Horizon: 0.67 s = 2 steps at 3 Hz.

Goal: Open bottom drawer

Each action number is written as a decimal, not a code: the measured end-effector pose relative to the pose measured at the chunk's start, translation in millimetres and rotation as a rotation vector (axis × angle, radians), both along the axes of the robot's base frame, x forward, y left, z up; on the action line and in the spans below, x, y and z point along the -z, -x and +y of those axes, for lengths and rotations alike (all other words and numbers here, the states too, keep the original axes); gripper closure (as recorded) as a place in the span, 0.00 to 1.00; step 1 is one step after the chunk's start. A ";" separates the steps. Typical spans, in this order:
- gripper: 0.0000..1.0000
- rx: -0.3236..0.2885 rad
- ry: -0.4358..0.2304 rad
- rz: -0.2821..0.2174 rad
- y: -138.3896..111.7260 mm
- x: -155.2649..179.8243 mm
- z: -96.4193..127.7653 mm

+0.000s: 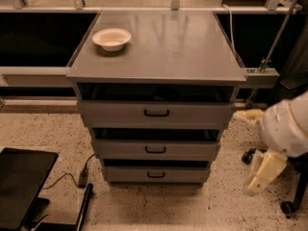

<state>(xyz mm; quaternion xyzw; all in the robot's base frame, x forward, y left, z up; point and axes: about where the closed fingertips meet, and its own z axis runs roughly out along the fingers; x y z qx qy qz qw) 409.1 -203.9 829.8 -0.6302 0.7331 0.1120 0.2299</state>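
The grey cabinet [156, 47] stands in the middle with three drawers stacked under its flat top. The bottom drawer [192, 175] is the lowest and narrowest grey front, with a small black loop handle [156, 174]; its front sits level with the cabinet's base. My gripper [262, 172], cream-coloured under the white arm [288, 126], hangs to the right of the cabinet at about the height of the bottom drawer. It is apart from the drawer and touches nothing.
A white bowl [111, 37] sits on the cabinet top at the back left. A black flat object [21, 186] and a cable with a plug [81, 177] lie on the floor at the lower left. A chair base with castors [288, 207] stands at the right.
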 end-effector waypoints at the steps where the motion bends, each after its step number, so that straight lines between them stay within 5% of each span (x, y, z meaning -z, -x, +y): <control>1: 0.00 -0.029 -0.145 0.071 12.6 106.7 5.2; 2: 0.00 -0.042 -0.249 0.129 13.4 193.3 10.4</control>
